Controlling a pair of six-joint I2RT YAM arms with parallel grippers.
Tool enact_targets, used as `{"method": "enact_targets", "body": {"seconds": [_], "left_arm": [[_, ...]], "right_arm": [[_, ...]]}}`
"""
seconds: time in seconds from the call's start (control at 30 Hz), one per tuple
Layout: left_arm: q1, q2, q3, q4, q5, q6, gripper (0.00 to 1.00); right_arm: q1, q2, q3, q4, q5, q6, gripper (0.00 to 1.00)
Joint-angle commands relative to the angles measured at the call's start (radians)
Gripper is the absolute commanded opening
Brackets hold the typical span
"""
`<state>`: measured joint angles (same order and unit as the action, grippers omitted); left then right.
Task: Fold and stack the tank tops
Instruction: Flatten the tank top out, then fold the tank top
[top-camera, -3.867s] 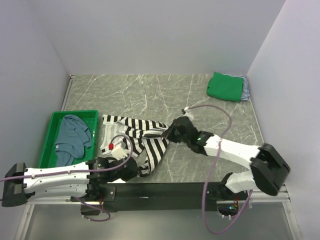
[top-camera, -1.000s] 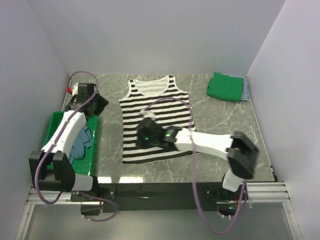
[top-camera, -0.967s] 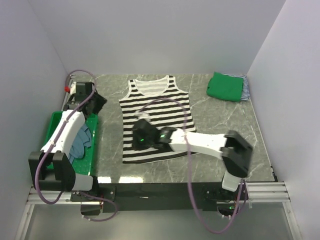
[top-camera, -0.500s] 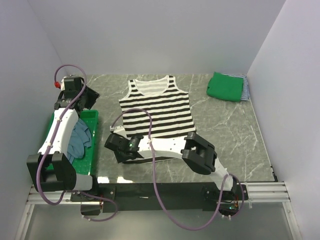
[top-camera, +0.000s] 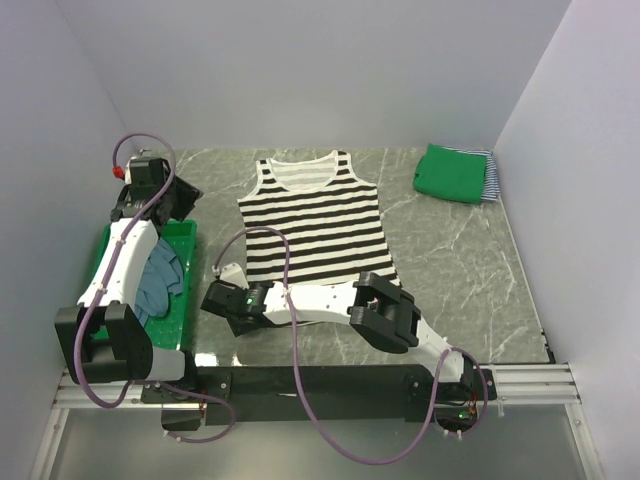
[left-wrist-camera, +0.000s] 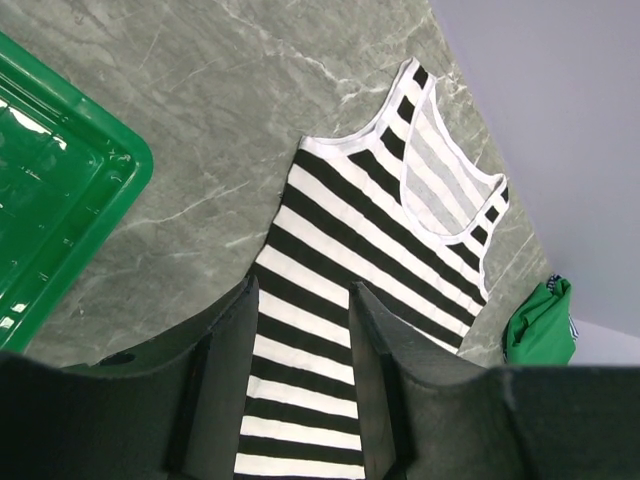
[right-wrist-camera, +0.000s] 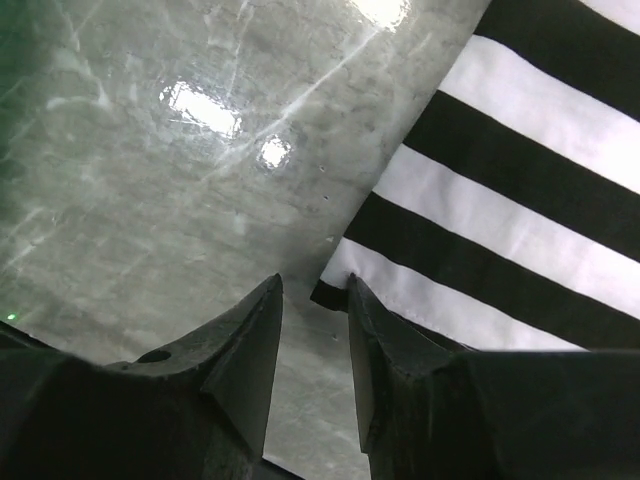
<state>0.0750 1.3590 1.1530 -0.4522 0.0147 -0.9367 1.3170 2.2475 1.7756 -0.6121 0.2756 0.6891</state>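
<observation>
Top external, @jo: the striped top (top-camera: 315, 225) was a crumpled heap at the table's near-left edge a few seconds back. Now it's flat mid-table, neck toward the far edge. Spread looks done, fold is next.

@kim ack. Wrist cam has the right pincer (right-wrist-camera: 315, 285) moved along the hem to its near-left corner. Jaws parted, corner at the tips, nothing clamped yet. Left side?

@jo the left pincer (left-wrist-camera: 305, 290) has pulled back high over the far-left corner, above the bin (top-camera: 192, 265). Released, empty. The blue top (top-camera: 150, 280) waits in the bin. The green top (top-camera: 450, 172) sits folded on the thin-striped one (top-camera: 490, 178) at the far-right corner.

@kim surface?

@jo grey marbled table (top-camera: 450, 270), glossy, glare spots. Plain pale walls (top-camera: 320, 70) on three sides.
</observation>
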Motion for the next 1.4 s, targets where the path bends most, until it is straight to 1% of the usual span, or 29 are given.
{"method": "enact_targets", "body": {"seconds": [0.0, 0.07, 0.13, 0.17, 0.2, 0.27, 0.3, 0.33, 0.37, 0.4, 0.43, 0.47, 0.5, 0.57, 0.63, 0.73, 0.8, 0.83, 0.9, 1.0, 1.17, 1.37], "left_arm": [[0.005, 0.005, -0.007, 0.053, 0.022, 0.016, 0.47], [0.005, 0.006, -0.021, 0.067, 0.03, 0.012, 0.47], [0.006, 0.014, -0.041, 0.082, 0.042, 0.007, 0.47], [0.005, 0.018, -0.048, 0.098, 0.045, 0.0, 0.47], [0.003, 0.028, -0.058, 0.112, 0.054, -0.004, 0.47], [0.003, 0.04, -0.088, 0.136, 0.086, -0.013, 0.48], [0.003, 0.057, -0.096, 0.162, 0.094, -0.016, 0.48], [0.0, 0.064, -0.113, 0.176, 0.1, -0.02, 0.5], [-0.004, 0.077, -0.121, 0.191, 0.117, -0.024, 0.5], [-0.01, 0.106, -0.124, 0.21, 0.119, -0.024, 0.51], [-0.033, 0.126, -0.116, 0.21, 0.113, -0.022, 0.52], [-0.046, 0.149, -0.105, 0.204, 0.102, -0.021, 0.52], [-0.059, 0.201, -0.092, 0.198, 0.081, -0.02, 0.53], [-0.105, 0.254, -0.043, 0.178, 0.071, -0.025, 0.54], [-0.147, 0.324, 0.019, 0.146, 0.022, -0.03, 0.54], [-0.173, 0.399, 0.08, 0.121, -0.012, -0.046, 0.53], [-0.178, 0.458, 0.106, 0.113, -0.021, -0.044, 0.52], [-0.184, 0.478, 0.141, 0.103, -0.059, -0.042, 0.51], [-0.188, 0.537, 0.192, 0.069, -0.09, -0.025, 0.5], [-0.193, 0.59, 0.232, 0.047, -0.122, -0.007, 0.49], [-0.195, 0.623, 0.257, 0.035, -0.165, 0.016, 0.48], [-0.213, 0.686, 0.289, 0.024, -0.182, 0.038, 0.44]], "right_arm": [[0.005, 0.011, 0.018, -0.028, 0.048, -0.003, 0.4], [0.005, -0.002, -0.008, -0.011, 0.053, 0.001, 0.37], [0.004, -0.012, -0.027, 0.008, 0.042, 0.001, 0.28], [0.004, -0.015, -0.041, 0.014, 0.039, 0.0, 0.23], [0.002, -0.02, -0.05, 0.024, 0.039, -0.002, 0.1], [-0.001, -0.049, -0.094, 0.044, 0.03, -0.006, 0.01], [-0.004, -0.066, -0.117, 0.076, 0.021, -0.014, 0.0], [-0.005, -0.116, -0.148, 0.098, 0.016, -0.016, 0.0], [-0.007, -0.147, -0.218, 0.119, 0.004, -0.017, 0.0], [-0.013, -0.176, -0.254, 0.161, -0.007, -0.019, 0.0], [-0.016, -0.242, -0.293, 0.179, -0.012, -0.016, 0.0], [-0.021, -0.271, -0.365, 0.198, -0.024, -0.007, 0.0], [-0.031, -0.301, -0.399, 0.228, -0.056, -0.003, 0.0], [-0.039, -0.377, -0.488, 0.253, -0.076, 0.015, 0.0], [-0.041, -0.432, -0.53, 0.271, -0.104, 0.023, 0.0], [-0.05, -0.485, -0.599, 0.304, -0.139, 0.044, 0.0], [-0.055, -0.497, -0.608, 0.31, -0.151, 0.053, 0.0], [-0.056, -0.509, -0.61, 0.307, -0.15, 0.056, 0.0], [-0.061, -0.519, -0.614, 0.305, -0.153, 0.059, 0.0], [-0.073, -0.542, -0.63, 0.313, -0.164, 0.064, 0.0], [-0.084, -0.569, -0.643, 0.314, -0.168, 0.067, 0.0], [-0.091, -0.575, -0.65, 0.316, -0.171, 0.072, 0.0]]}}
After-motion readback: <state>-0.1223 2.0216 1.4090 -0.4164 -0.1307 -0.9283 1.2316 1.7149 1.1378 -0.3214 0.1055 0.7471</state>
